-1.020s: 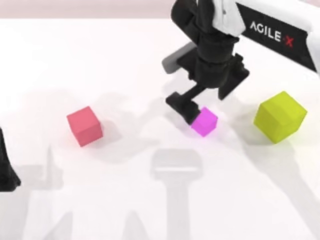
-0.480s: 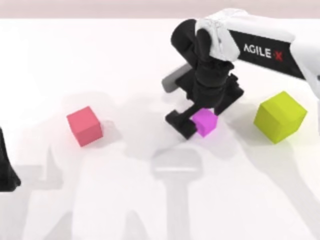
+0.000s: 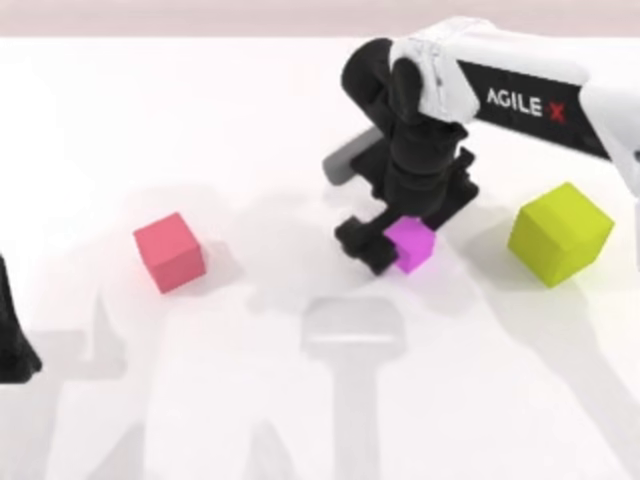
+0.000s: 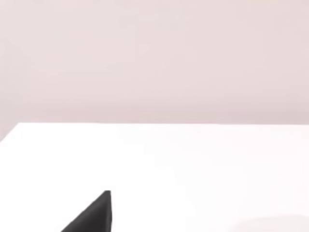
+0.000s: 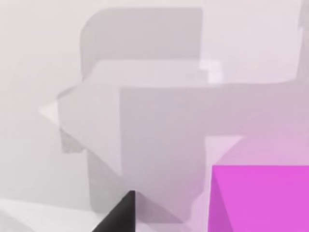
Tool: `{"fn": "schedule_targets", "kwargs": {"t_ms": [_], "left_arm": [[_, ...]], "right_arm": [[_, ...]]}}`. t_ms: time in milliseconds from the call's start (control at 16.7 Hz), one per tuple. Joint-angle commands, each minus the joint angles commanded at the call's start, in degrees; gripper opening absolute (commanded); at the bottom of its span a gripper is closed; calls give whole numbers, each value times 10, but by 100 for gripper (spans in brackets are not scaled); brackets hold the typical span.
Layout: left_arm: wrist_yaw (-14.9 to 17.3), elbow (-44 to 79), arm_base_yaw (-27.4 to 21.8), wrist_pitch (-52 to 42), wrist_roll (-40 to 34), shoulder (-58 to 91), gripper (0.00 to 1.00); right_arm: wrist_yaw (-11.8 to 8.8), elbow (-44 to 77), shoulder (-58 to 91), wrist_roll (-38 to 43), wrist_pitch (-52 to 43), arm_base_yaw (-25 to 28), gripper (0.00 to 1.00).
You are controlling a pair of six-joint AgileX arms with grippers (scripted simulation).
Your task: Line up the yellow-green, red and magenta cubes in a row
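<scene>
Since the picture from a moment ago, the right arm has hardly moved, but compared with the one before that it has come down lower over the magenta cube, and none of the three cubes has shifted. From above, the right pincer sits right at the magenta cube, near the middle of the white tabletop. One dark finger stands just to the left of the cube with a gap still between them. The other finger is hidden under the arm, but the pincer has not squeezed the cube. The cube looks like it sits flat on the tabletop. In the right wrist view the magenta cube fills one corner, very close, with a dark fingertip beside it and a gap of tabletop between them. The red cube sits well apart on the left side of the tabletop. The yellow-green cube sits near the right edge, the biggest of the three, and a bit farther back than the red one. The magenta cube lies between them, closer to the yellow-green one. The left pincer waits at the far left edge, away from every cube, and I cannot tell how its fingers stand. The left wrist view shows only bare tabletop and one dark fingertip.
</scene>
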Motion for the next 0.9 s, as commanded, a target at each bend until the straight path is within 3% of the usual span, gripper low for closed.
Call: {"fn": "schedule_targets", "kwargs": {"t_ms": [360,900], "left_arm": [[0,0,0,0,0,0,100],[0,0,0,0,0,0,100]], "right_arm": [[0,0,0,0,0,0,2],[-4,5,-19,3,-5,-1,0]]}}
